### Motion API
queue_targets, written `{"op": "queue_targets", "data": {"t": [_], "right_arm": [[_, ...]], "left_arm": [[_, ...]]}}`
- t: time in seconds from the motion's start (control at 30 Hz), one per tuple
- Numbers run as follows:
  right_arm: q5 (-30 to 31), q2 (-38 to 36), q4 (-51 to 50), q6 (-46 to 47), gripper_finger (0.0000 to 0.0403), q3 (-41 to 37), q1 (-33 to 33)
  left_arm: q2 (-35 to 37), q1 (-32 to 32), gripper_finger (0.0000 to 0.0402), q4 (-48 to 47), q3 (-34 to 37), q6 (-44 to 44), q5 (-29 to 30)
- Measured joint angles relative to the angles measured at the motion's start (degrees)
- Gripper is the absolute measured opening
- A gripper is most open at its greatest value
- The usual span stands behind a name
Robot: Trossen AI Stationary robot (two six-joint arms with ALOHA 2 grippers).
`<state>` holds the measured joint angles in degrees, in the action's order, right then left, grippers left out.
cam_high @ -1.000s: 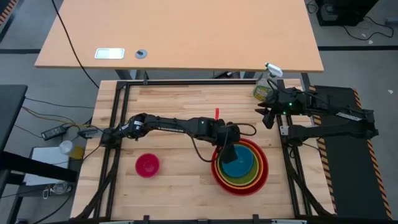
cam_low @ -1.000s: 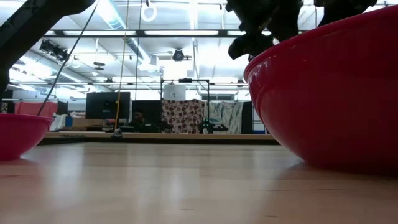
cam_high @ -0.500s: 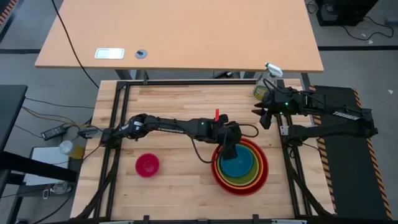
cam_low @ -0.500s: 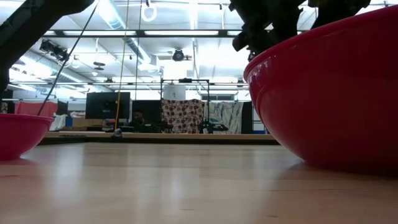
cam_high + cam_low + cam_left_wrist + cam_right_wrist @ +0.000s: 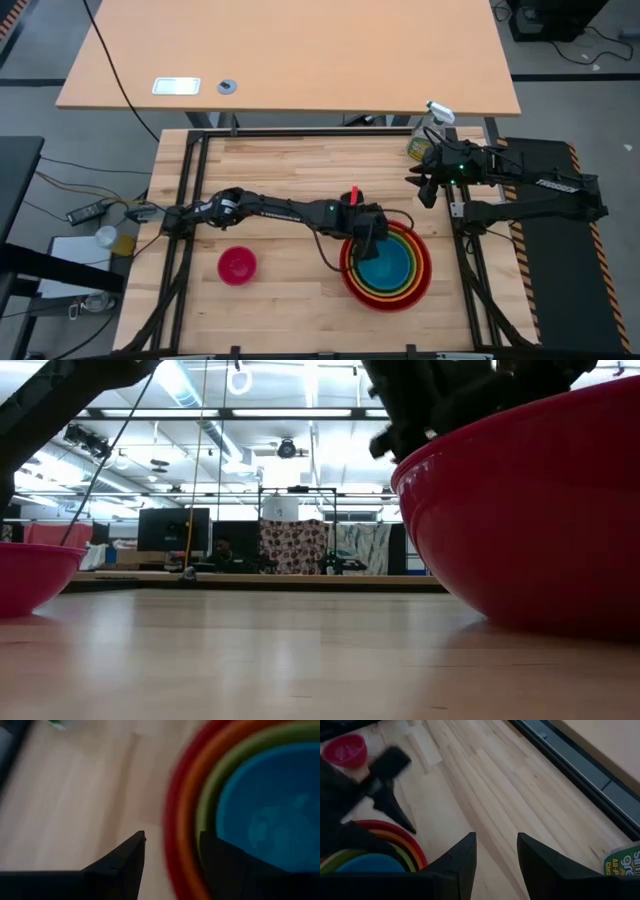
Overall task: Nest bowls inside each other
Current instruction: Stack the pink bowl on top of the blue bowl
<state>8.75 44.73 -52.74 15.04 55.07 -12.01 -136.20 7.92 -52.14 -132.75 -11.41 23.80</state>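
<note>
Red bowl (image 5: 347,275), orange bowl (image 5: 396,301), green bowl (image 5: 405,289), blue bowl (image 5: 390,264) are showing plain; magenta bowl (image 5: 237,266) too.

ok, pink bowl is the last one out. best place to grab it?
Judging from the pictures, take the pink bowl by its rim, coming straight down with one of the jaws inside and one outside the wall. It sits upright and alone on the table, mouth up, left of the nested stack, so any rim section looks free.
</note>
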Motion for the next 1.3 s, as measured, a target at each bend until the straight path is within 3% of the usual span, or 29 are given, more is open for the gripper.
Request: {"op": "queue_targets", "data": {"t": [0.17, 0.47, 0.6, 0.87, 1.07, 1.3], "right_arm": [[0.0, -0.2, -0.2, 0.0, 0.0148, 0.0, 0.0], [-0.9, -0.2, -0.7, -0.2, 0.0148, 0.0, 0.0], [-1.3, -0.2, -1.4, -0.2, 0.0148, 0.0, 0.0], [-1.1, -0.6, -1.7, -0.2, 0.0148, 0.0, 0.0], [-1.1, -0.7, -1.6, 0.0, 0.0148, 0.0, 0.0], [-1.0, -0.7, -0.3, -0.1, 0.0148, 0.0, 0.0]], "left_arm": [[4.2, 0.3, 0.0192, -6.2, -0.2, 0.2, 1.8], [5.7, 2.1, 0.0192, -26.6, -0.1, 8.2, -12.9], [6.4, 2.9, 0.0192, -29.5, 0.0, 10.5, -14.8], [11.5, 5.3, 0.0192, -27.3, 1.1, 11.5, -12.7], [20.7, 6.5, 0.0192, -16.8, 18.0, 9.1, -13.1], [36.5, 7.0, 0.0192, -14.4, 42.4, -2.1, -20.5]]}}
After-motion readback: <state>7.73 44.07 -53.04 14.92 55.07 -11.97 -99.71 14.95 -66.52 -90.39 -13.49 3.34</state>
